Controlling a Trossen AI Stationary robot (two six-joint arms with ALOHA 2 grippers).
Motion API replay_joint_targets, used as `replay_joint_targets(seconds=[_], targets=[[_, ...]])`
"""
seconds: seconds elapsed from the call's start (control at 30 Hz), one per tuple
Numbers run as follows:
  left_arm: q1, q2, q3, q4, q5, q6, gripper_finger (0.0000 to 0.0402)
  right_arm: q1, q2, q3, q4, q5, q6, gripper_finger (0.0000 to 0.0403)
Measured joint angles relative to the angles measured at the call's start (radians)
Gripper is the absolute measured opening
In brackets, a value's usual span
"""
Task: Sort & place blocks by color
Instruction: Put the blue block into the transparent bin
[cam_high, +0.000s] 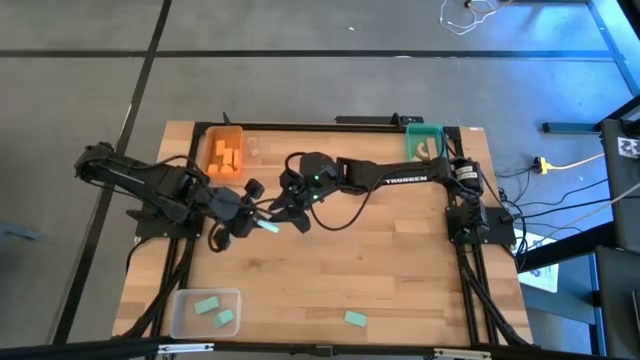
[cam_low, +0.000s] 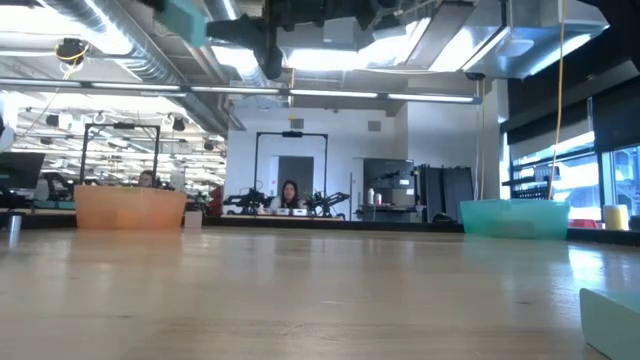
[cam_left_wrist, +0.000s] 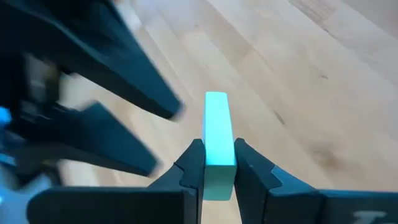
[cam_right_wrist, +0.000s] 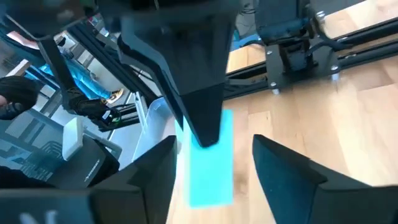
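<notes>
Orange bin (cam_high: 224, 152), teal bin (cam_high: 423, 140), clear bin (cam_high: 204, 311) edging surface (cam_high: 400, 270). Left gripper (cam_left_wrist: 219, 163) clamping teal block (cam_left_wrist: 217, 138); right gripper (cam_right_wrist: 211, 168) spreading around it.

1. The high view looks straight down on the whole tabletop (cam_high: 400, 260), both arms and the floor around it.
2. The low view sits at tabletop level, facing level across into the room; the orange bin (cam_low: 130, 208) and teal bin (cam_low: 515, 215) appear in both these views.
3. The left wrist view looks closely past the left claw (cam_left_wrist: 217, 165) at a teal block (cam_left_wrist: 216, 140).
4. The right wrist view looks closely past the right claw (cam_right_wrist: 211, 168) at that same block.
</notes>
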Motion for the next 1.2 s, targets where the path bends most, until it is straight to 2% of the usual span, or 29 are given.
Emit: replay_joint_targets(seconds=[0.17,0.4,0.6,0.8,1.2], targets=[[-0.012,-0.021,0.0,-0.109,0.066,-0.19,0.0049,-0.024,0.0,0.0,-0.001,-0.008,-0.064,0.022],[-0.044,-0.077,0.0,-0.299,0.179,-0.54,0.0049,-0.058,0.0,0.0,-0.003,-0.051,-0.107,0.0222],[-0.102,-0.137,0.0,-0.346,0.307,-0.849,0.0049,-0.086,0.0,0.0,-0.005,-0.069,-0.154,0.0219],[-0.205,-0.15,0.0,-0.395,0.288,-1.141,0.0049,-0.109,0.0,0.0,-0.005,-0.078,-0.207,0.0219],[-0.398,-0.07,0.0,-0.397,0.16,-1.515,0.0049,-0.159,0.0,0.0,-0.008,-0.237,-0.234,0.0219]])
